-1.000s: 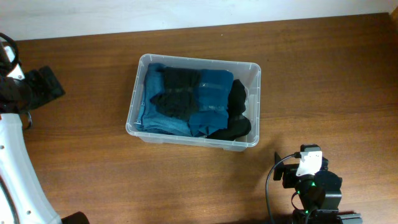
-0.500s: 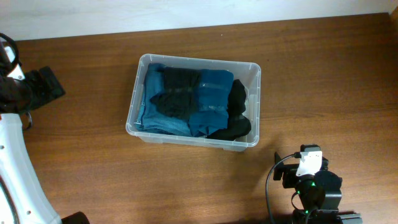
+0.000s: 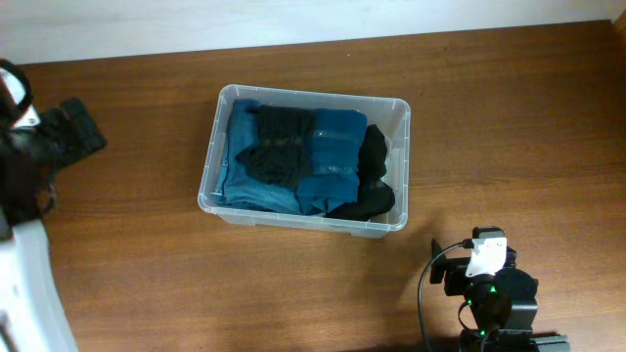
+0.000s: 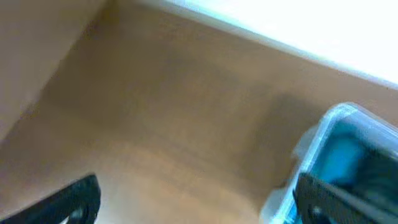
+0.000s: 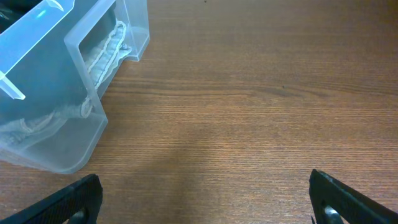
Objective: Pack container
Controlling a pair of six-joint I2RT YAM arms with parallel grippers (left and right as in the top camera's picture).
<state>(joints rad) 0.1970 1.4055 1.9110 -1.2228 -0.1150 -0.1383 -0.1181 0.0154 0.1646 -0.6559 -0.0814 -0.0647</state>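
The clear plastic container (image 3: 399,166) stands at the table's middle, filled with folded blue and black clothes (image 3: 298,161). Its corner also shows in the left wrist view (image 4: 323,134) and the right wrist view (image 5: 81,124). My left gripper (image 3: 73,127) is at the far left, well away from the container, open and empty; its view is blurred (image 4: 199,202). My right gripper (image 3: 460,279) rests low at the front right, open and empty over bare wood (image 5: 202,199).
The white base of the left arm (image 3: 24,284) fills the lower left corner. The table's far edge meets a white wall (image 3: 313,20). A black cable (image 3: 426,293) loops beside the right arm.
The left arm has shifted slightly, with its gripper moving a little up and right. The right arm and the container have not moved.
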